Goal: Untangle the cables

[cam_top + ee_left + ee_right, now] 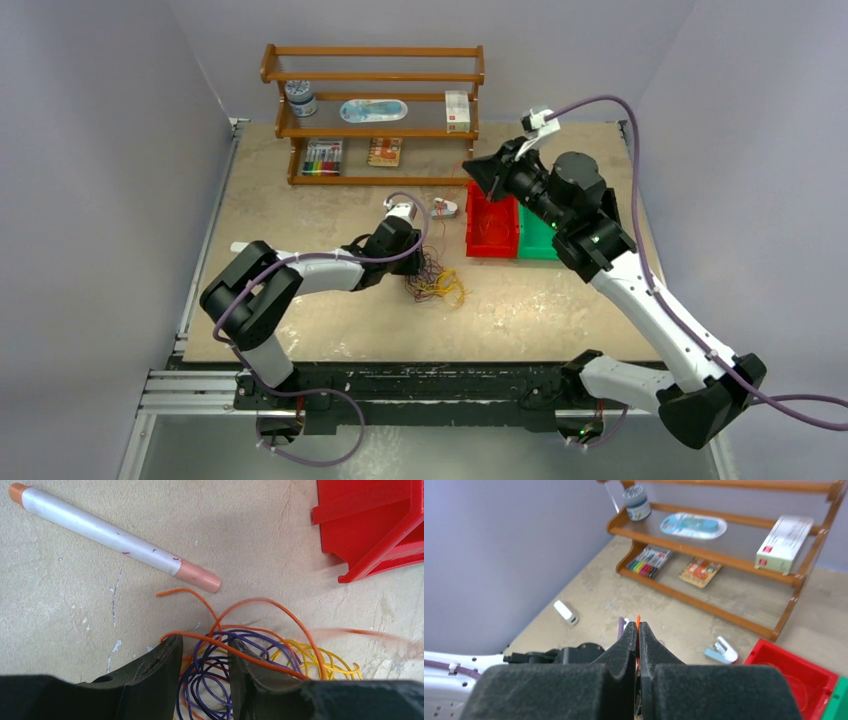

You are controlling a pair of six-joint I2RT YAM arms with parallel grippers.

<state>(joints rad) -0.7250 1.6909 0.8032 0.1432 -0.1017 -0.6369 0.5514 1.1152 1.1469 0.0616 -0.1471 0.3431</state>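
The cables [437, 284] lie as a small tangle of orange, yellow and purple loops on the table, just left of the red bin. My left gripper [412, 268] is down on the tangle. In the left wrist view its jaws [202, 642] stand apart astride the purple loops [215, 680], and one orange strand [270, 662] runs over the right finger. My right gripper [472, 172] is raised above the red bin. In the right wrist view it [637, 627] is shut on an orange cable whose tip [638, 618] pokes out between the jaws.
A white pen with orange ends [115, 537] lies just beyond the tangle. A red bin [492, 225] and a green bin [537, 238] stand to the right. A wooden shelf [372, 110] with small items is at the back. A small white-blue object [721, 650] lies left of the red bin.
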